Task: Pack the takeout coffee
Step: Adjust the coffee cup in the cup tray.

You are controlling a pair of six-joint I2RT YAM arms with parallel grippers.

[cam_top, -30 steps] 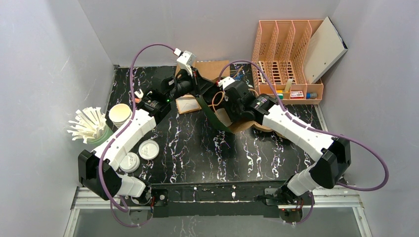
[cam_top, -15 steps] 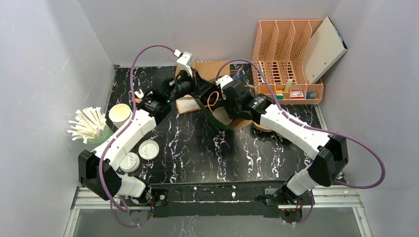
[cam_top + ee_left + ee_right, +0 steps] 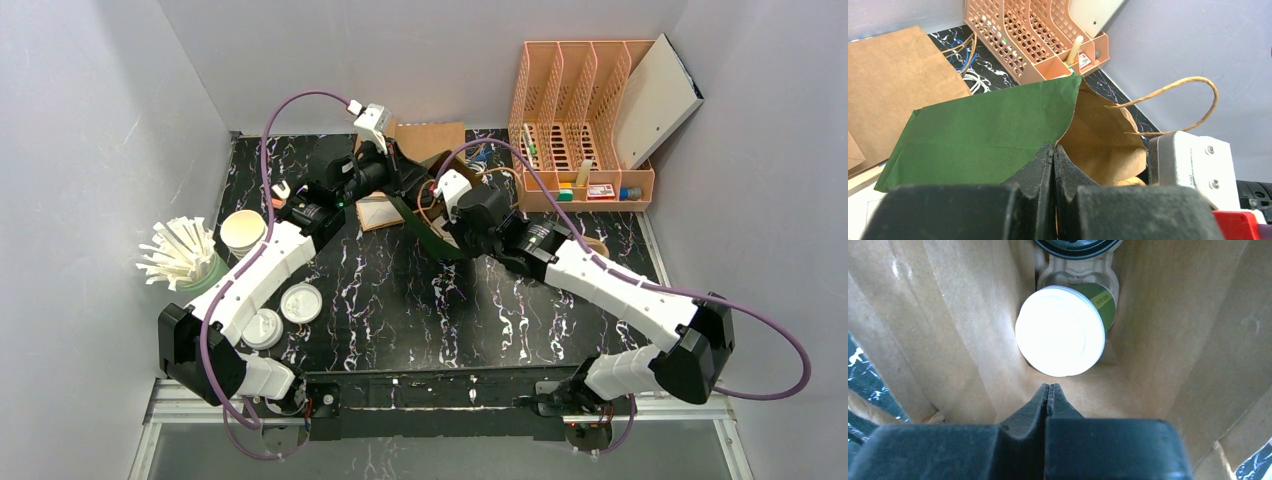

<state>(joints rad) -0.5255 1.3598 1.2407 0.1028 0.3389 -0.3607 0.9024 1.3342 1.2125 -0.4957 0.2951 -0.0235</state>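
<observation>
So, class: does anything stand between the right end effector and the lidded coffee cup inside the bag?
Nothing visible does. The right end effector faces the coffee cup directly down the open paper bag; the left end effector pinches the bag's rim.

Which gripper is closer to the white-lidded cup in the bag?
Right. The right gripper sits inside the bag, pointing straight at the cup just ahead; the left gripper pinches the bag's rim, outside.
</observation>
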